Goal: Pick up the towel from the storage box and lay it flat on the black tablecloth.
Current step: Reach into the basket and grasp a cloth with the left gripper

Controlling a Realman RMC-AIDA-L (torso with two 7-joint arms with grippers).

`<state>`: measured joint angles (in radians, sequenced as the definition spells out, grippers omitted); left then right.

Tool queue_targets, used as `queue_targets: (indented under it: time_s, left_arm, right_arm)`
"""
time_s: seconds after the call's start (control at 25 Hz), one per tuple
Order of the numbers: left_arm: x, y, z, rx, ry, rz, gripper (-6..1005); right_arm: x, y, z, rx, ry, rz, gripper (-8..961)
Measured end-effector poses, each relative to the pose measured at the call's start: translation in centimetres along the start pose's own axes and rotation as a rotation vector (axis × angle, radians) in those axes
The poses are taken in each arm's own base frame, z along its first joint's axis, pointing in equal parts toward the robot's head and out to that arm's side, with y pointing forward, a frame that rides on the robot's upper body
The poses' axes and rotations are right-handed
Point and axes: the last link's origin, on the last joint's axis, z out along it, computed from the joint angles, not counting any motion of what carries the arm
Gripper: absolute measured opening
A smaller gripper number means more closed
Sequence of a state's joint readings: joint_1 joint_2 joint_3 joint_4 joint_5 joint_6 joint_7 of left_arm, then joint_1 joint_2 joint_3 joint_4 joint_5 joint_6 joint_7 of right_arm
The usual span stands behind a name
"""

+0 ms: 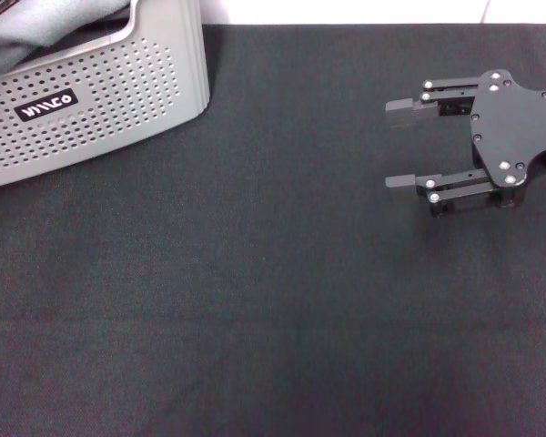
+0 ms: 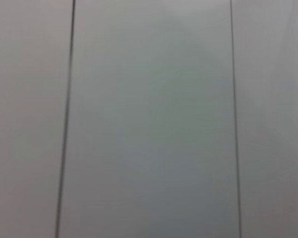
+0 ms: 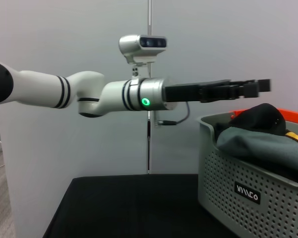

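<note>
Sitting in the upper left of the head view, the storage box [image 1: 100,100] rests on the black tablecloth [image 1: 255,300], its perforated grey wall and small black logo label [image 1: 45,105] facing the camera. Grey folds of the towel [image 1: 36,32] bulge above the box rim; from the right wrist view the towel [image 3: 258,141] shows grey with a sliver of orange-yellow at its edge, heaped in the box beside a black fabric item [image 3: 260,115]. That same view shows the left gripper [image 3: 260,87] held level in the air above the box, at the end of a white arm with a green ring light [image 3: 145,102]; whether its fingers are spread or closed cannot be told. At the right of the head view, the right gripper [image 1: 402,146] hovers over bare cloth, well apart from the box, its two fingers [image 1: 405,185] spread wide and holding nothing.
</note>
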<state>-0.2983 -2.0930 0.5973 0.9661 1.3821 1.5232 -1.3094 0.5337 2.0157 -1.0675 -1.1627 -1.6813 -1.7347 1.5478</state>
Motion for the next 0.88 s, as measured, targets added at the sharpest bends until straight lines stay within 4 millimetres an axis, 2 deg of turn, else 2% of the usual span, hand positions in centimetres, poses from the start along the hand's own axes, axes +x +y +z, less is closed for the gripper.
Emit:
queue_targets:
  time_s: [0.44,0.88]
  left_arm:
    - [-0.8,0.1,6.2,-0.01,-0.046,-0.01,786]
    - [0.8,-0.6,9.0,0.065,-0.052,0.021,786]
  right_arm:
    - [0.1,0.0,0.2,-0.002,0.0,0.005,734]
    - [0.3,0.1,0.1,0.001,-0.001,0.013,731]
